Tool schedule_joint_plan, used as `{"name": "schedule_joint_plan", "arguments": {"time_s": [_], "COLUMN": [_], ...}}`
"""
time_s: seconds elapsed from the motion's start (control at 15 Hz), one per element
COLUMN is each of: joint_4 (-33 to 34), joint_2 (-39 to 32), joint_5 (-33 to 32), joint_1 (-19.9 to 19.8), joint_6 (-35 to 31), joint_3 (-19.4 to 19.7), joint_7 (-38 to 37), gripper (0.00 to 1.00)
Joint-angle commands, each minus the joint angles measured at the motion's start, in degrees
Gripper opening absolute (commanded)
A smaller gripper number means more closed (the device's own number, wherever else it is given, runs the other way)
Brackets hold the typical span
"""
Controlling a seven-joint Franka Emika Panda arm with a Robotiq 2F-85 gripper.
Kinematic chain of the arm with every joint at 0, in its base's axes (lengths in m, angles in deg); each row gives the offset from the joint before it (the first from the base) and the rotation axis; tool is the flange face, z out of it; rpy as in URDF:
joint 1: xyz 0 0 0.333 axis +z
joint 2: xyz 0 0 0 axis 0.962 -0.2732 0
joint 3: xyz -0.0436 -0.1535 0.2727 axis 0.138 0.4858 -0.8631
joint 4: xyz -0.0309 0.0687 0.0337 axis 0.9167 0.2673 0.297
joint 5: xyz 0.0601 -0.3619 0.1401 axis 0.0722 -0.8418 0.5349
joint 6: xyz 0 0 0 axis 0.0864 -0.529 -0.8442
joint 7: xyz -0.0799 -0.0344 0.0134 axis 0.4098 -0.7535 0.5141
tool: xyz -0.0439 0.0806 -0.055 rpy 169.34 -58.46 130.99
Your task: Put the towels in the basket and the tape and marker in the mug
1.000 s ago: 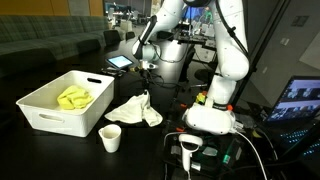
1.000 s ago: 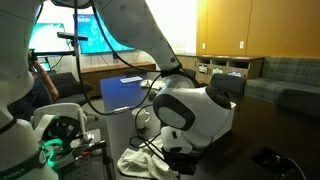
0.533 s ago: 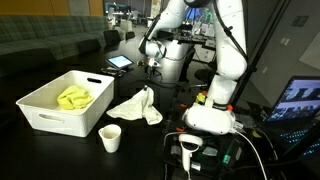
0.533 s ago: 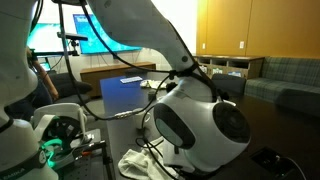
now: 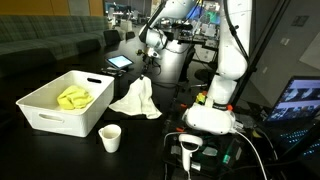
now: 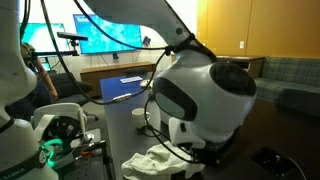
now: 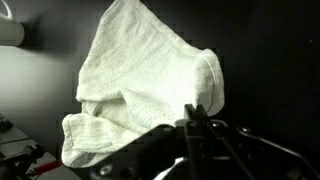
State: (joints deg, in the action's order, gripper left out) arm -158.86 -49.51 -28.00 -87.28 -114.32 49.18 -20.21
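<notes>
My gripper [image 5: 146,72] is shut on the top edge of a white towel [image 5: 137,98] and holds it lifted, with its lower part still draped on the black table. In the wrist view the towel [image 7: 140,85] hangs from the shut jaws [image 7: 196,115]. It also shows as a crumpled heap in an exterior view [image 6: 160,163]. A yellow-green towel [image 5: 74,97] lies inside the white basket [image 5: 45,118] to the left of my gripper. A white mug [image 5: 110,138] stands in front of the basket; its edge shows in the wrist view [image 7: 10,32]. Tape and marker are not visible.
The robot's white base [image 5: 212,115] stands right of the towel, with cables and a lit device [image 5: 190,148] in front. A tablet [image 5: 120,62] lies at the table's back. A laptop screen [image 5: 298,100] glows at the far right. The wrist housing [image 6: 205,95] fills much of one exterior view.
My gripper has risen with the white towel in it, pulling the cloth's hanging peak up higher. The basket and mug have not moved.
</notes>
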Motion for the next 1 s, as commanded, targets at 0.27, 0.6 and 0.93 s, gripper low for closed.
{"name": "schedule_joint_plan", "arguments": {"time_s": [0.27,0.6,0.93], "joint_4": [-4.26,-3.46,-1.14], "joint_2": [21.79,31.22,36.85], "joint_5": [-19.14,-26.08,-28.79], "joint_1": [5.67,5.62,5.57], "joint_6": [-2.16,0.06,2.05], "joint_3": [-1.08,-5.26,-9.13], "joint_7": [-7.58,-8.93,-10.25], "gripper": [0.01,0.01,0.01]}}
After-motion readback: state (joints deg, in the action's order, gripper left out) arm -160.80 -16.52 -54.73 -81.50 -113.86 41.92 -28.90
